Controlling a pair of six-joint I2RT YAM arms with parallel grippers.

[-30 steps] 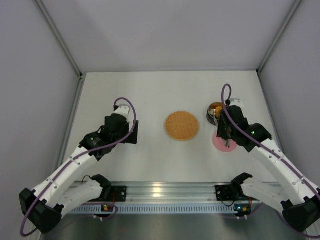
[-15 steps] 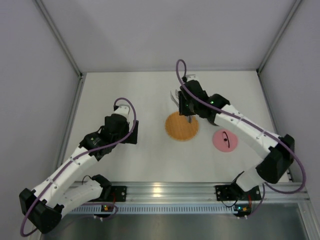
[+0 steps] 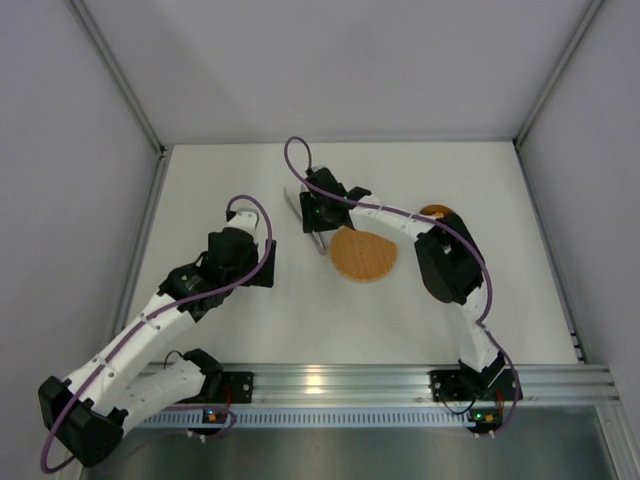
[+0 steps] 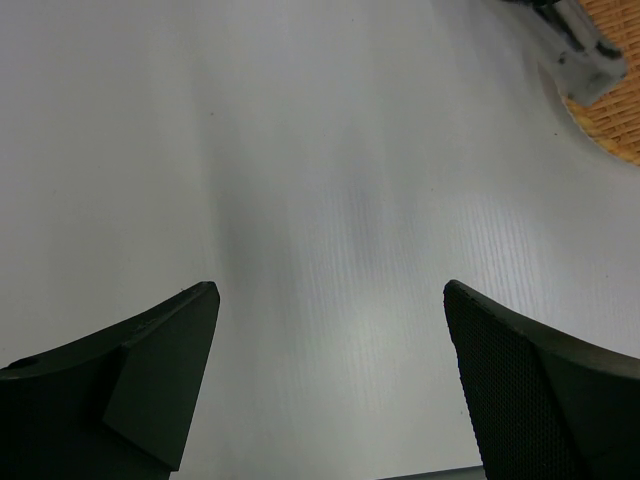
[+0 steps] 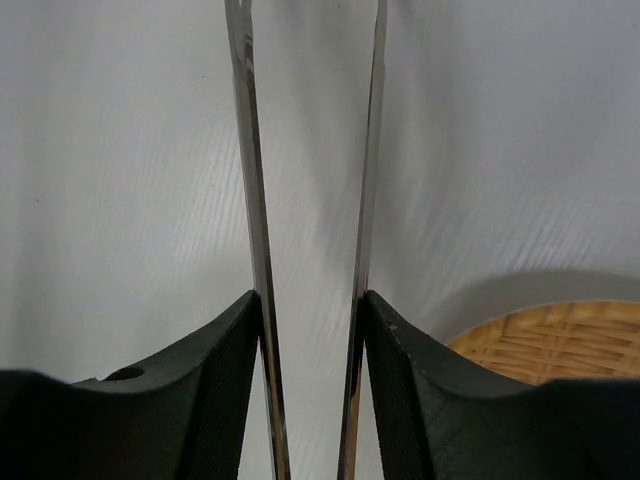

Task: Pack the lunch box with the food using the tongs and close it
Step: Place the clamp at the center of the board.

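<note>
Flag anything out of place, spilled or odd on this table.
Nothing spilled or damaged. One oddity: the right claw holds the tongs over bare table beside the woven plate, which shows no food; the lunch box sits on the plate's other side, half hidden by the arm.

Right hand (image 5: 312, 310), tongs (image 5: 252, 200) now left of plate (image 3: 365, 255)

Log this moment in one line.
right gripper: shut on tongs, beside orange plate | left gripper: open above table
</note>
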